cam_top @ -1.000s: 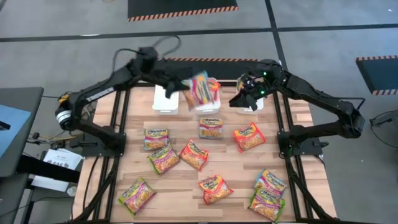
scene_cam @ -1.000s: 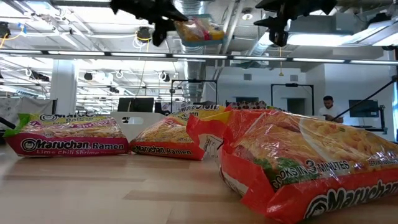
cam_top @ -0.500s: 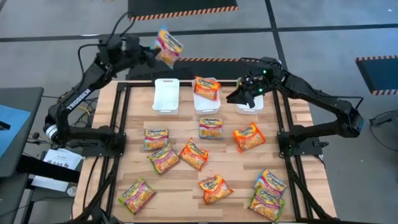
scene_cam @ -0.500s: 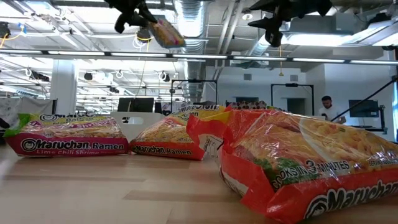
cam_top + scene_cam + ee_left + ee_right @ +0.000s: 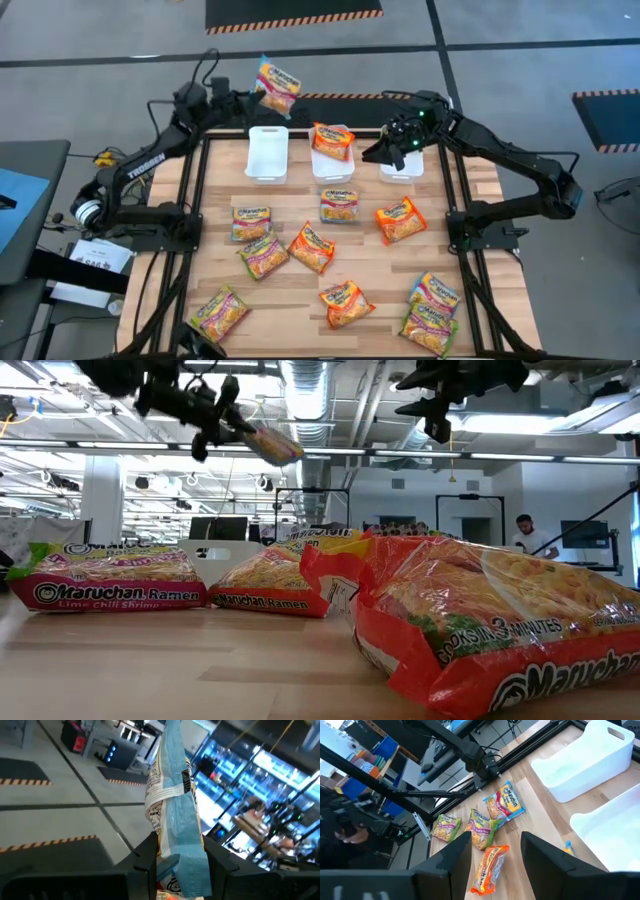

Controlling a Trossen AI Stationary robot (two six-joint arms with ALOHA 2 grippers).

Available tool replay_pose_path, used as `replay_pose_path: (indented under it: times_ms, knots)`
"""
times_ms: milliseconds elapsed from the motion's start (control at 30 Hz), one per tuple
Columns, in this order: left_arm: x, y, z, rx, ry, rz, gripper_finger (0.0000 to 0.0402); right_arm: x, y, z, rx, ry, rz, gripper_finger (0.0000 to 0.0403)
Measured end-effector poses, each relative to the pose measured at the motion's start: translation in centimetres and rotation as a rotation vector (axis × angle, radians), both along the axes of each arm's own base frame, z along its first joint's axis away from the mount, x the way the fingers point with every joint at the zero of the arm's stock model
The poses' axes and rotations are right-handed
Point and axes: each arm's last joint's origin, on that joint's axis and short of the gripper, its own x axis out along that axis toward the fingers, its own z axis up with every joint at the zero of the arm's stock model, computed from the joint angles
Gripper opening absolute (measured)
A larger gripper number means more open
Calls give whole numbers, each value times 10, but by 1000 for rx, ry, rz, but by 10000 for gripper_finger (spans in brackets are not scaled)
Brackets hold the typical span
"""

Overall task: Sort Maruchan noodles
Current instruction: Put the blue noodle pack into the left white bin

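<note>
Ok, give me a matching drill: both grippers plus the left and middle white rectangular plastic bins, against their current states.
1. left gripper
2. right gripper
3. left white rectangular plastic bin
4. middle white bin

a. holds one orange-red noodle packet
b. open above the right white bin
c. holds nothing
d. shut on a blue-edged glossy noodle packet

Pairs: 1-d, 2-b, 3-c, 4-a

Lower end of the blue-backed packet (image 5: 175, 820) between the left hand's fingers (image 5: 145, 857), past the frame edge.

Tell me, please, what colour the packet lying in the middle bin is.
Orange-red and yellow glossy noodle packet; high view shows it best.
</note>
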Motion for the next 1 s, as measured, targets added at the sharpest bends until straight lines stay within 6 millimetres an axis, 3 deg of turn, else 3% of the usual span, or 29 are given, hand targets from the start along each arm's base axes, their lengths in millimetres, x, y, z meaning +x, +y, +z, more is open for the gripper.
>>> replay_pose_path:
  times_ms: [167, 267, 433, 667, 1000]
  knots:
    - [-8, -7, -42, -13, -149, 49, 85, 0, 0, 0, 0, 0, 0, 195]
    - [-13, -13, -70, -52, -168, 119, 85, 0, 0, 0, 1, 0, 0, 195]
    - [-20, -22, -99, -108, -167, 183, 86, 0, 0, 0, 1, 0, 0, 195]
    - [-26, -25, -121, -187, -142, 308, 102, 0, 0, 0, 1, -1, 0, 195]
    - [-28, -26, -135, -333, -136, 340, 105, 0, 1, 0, 0, 0, 0, 195]
